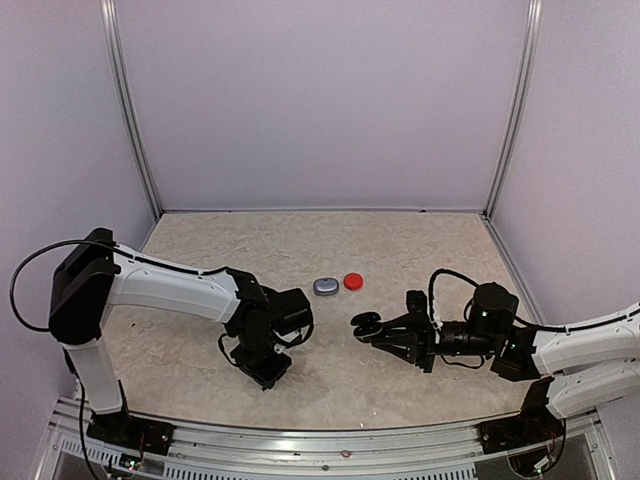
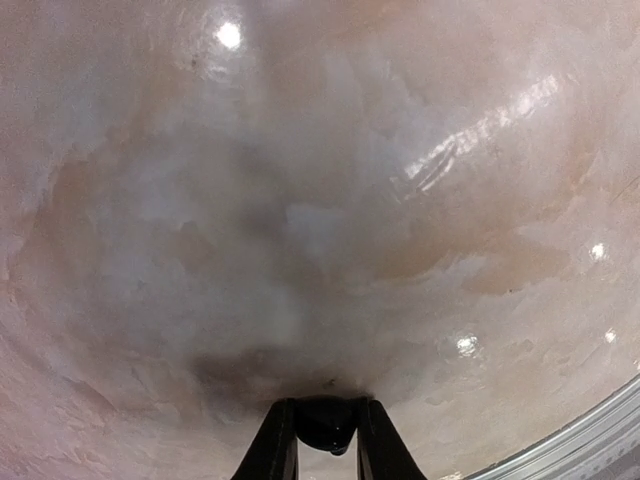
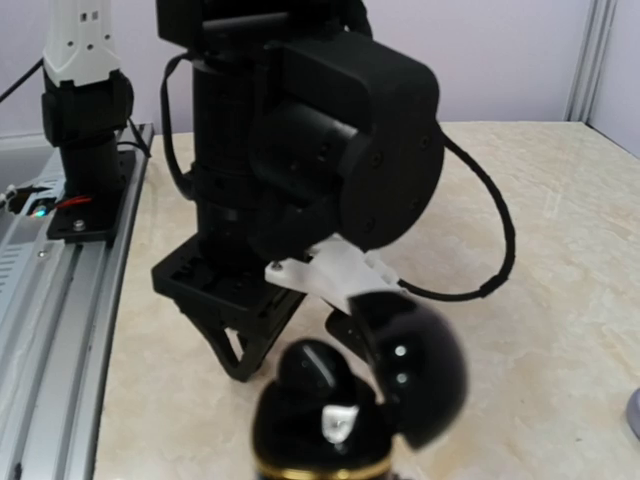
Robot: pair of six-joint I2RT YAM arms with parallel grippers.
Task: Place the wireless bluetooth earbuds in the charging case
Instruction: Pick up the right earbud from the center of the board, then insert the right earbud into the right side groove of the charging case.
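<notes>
Beige marbled tabletop (image 1: 420, 250) fills the lower middle of the overhead shot, and I'll place everything off the open glossy black charging case (image 3: 310, 405) since it's kinda the centre of things. Nearest the arm bases, closer in than the case, a metal rail (image 1: 330, 445) runs along the table edge. Next up, left of the case and a bit nearer, the left gripper (image 2: 325, 405) points straight down at the table. Its pincer is narrow, and the wrist cam shows a small glossy black earbud (image 2: 325, 428) pinched right between the two fingertips (image 2: 278, 445), low over the surface. Can't tell if the bud is touching the table or just off it, and from overhead it's hidden under the gripper. Then the case itself: the right gripper (image 1: 374, 326) comes in from the right, held well above the table and roughly level, and it's clamped on the case, with the domed lid (image 3: 415, 370) flipped open. Something pale shows inside the case, too blurry to say what. Beyond the case, toward the back and slightly left, a rounded silvery grey case (image 1: 325, 286) and a round red case (image 1: 353, 281) sit closed on the table, just beside each other, grey on the left, well clear of both grippers. Farthest back behind the case, plain lavender walls (image 1: 320, 100).
</notes>
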